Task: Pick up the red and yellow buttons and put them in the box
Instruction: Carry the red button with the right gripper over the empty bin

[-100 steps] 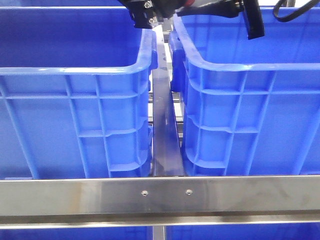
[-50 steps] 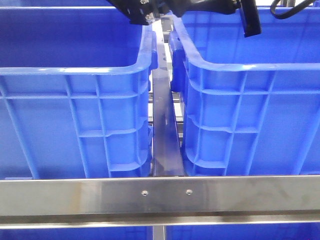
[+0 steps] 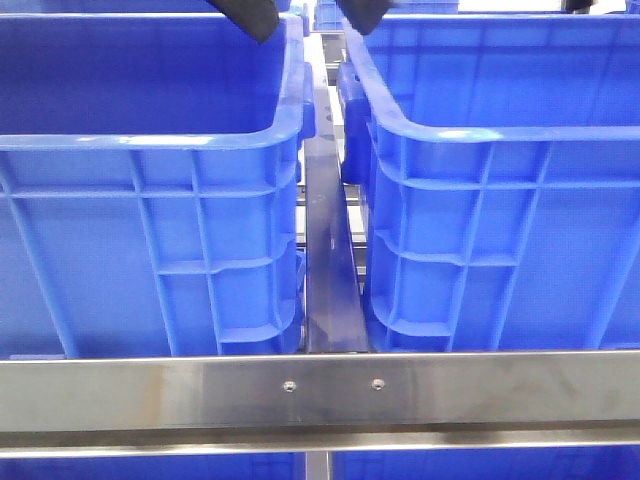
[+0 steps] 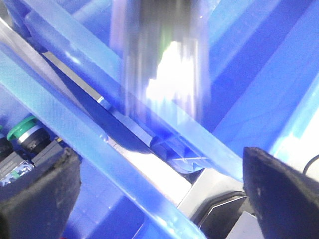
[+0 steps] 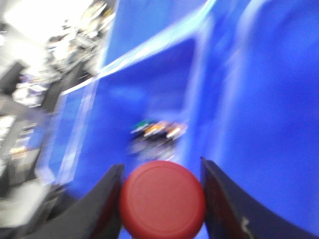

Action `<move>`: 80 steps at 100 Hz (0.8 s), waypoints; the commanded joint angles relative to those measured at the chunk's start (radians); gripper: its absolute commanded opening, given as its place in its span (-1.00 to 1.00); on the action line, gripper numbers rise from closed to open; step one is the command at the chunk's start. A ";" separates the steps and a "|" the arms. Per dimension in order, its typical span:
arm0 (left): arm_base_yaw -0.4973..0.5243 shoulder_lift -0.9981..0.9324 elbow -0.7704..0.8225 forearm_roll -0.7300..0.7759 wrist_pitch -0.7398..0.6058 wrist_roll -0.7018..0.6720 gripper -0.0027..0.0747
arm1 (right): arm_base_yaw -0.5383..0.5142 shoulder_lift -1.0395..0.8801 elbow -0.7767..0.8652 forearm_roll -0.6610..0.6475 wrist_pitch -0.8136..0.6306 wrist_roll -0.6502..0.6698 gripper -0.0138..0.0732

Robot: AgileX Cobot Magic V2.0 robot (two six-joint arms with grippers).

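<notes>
Glossy plastic crates (image 3: 150, 200), brushed-metal rail (image 3: 320, 395)

Crate contents (image 5: 157, 130) partly motion-blurred, green button identifiable

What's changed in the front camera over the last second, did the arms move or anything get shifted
Both arms rose toward the top of the front view: a second ago their black bodies hung over the gap between the crates, and now only two dark tips show, the two open fingers of the left gripper. The right wrist view shows the red button gripped between its fingers. The left crate, right crate and steel rail stayed put.
</notes>
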 commanded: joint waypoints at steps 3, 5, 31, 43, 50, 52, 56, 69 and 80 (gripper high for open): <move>-0.009 -0.040 -0.032 -0.025 -0.044 -0.005 0.67 | -0.043 -0.036 -0.046 0.009 -0.037 -0.103 -0.14; -0.009 -0.040 -0.032 -0.025 -0.044 -0.005 0.67 | -0.047 -0.036 -0.046 0.004 -0.056 -0.120 -0.14; -0.009 -0.040 -0.032 -0.025 -0.044 -0.005 0.67 | -0.025 -0.028 -0.046 -0.050 -0.398 -0.376 -0.14; -0.009 -0.040 -0.032 -0.025 -0.044 -0.005 0.67 | -0.002 -0.010 -0.046 -0.050 -0.548 -0.479 -0.14; -0.009 -0.040 -0.032 -0.025 -0.044 -0.005 0.67 | 0.009 0.005 -0.046 -0.050 -0.582 -0.524 -0.14; -0.009 -0.040 -0.032 -0.025 -0.044 -0.005 0.67 | 0.011 0.011 -0.046 -0.050 -0.586 -0.530 -0.14; -0.009 -0.040 -0.032 -0.025 -0.044 -0.005 0.67 | 0.018 0.023 -0.046 -0.049 -0.600 -0.534 -0.14; -0.009 -0.040 -0.032 -0.025 -0.046 -0.005 0.67 | 0.029 0.070 -0.046 -0.049 -0.699 -0.534 -0.14; -0.009 -0.040 -0.032 -0.025 -0.048 -0.005 0.67 | 0.029 0.110 -0.046 -0.049 -0.760 -0.534 -0.14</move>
